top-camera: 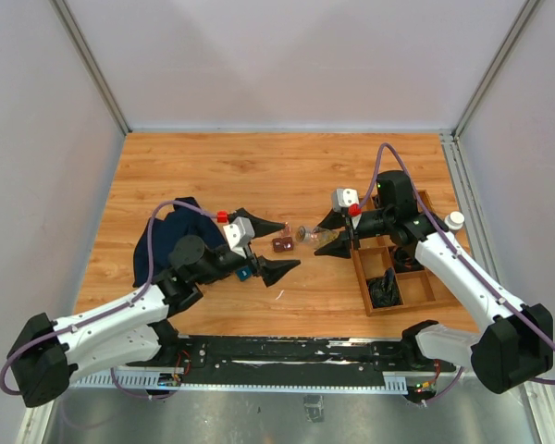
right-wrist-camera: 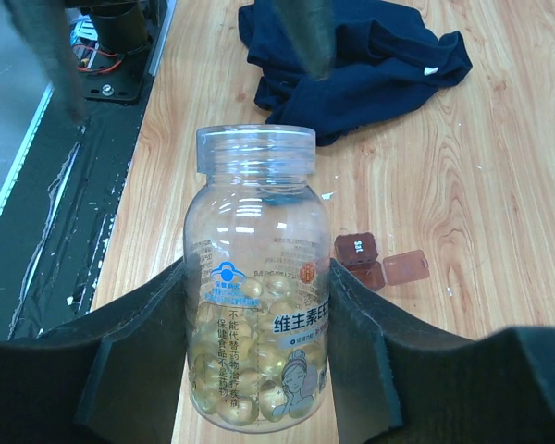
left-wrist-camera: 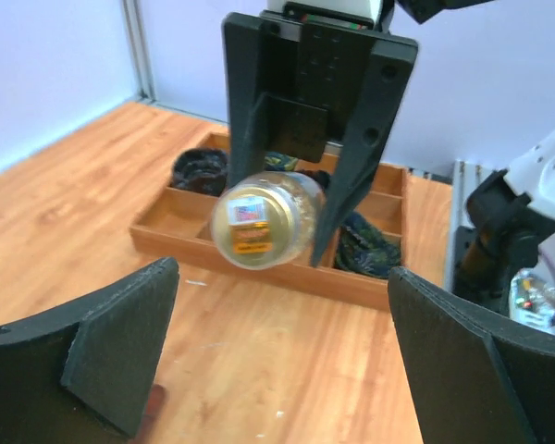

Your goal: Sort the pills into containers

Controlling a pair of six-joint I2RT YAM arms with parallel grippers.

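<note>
A clear bottle (right-wrist-camera: 257,277) with its cap on holds yellow pills (right-wrist-camera: 250,370). My right gripper (right-wrist-camera: 259,305) is shut on the bottle's sides and holds it tilted above the table, mouth toward the left arm (top-camera: 310,235). The containers (right-wrist-camera: 359,259) are one small reddish-brown box on the wood, with one lid (right-wrist-camera: 406,266) flipped open. From above the box (top-camera: 282,244) lies just left of the bottle mouth. My left gripper (top-camera: 290,245) is open wide around that spot, with nothing between its fingers (left-wrist-camera: 111,342). The left wrist view shows the bottle's cap (left-wrist-camera: 262,222).
A wooden divided tray (top-camera: 363,277) stands at the right with dark items in its compartments. A dark blue cloth (top-camera: 162,236) lies bunched at the left, beside the left arm. A white round cap (top-camera: 454,219) sits beyond the tray's right edge.
</note>
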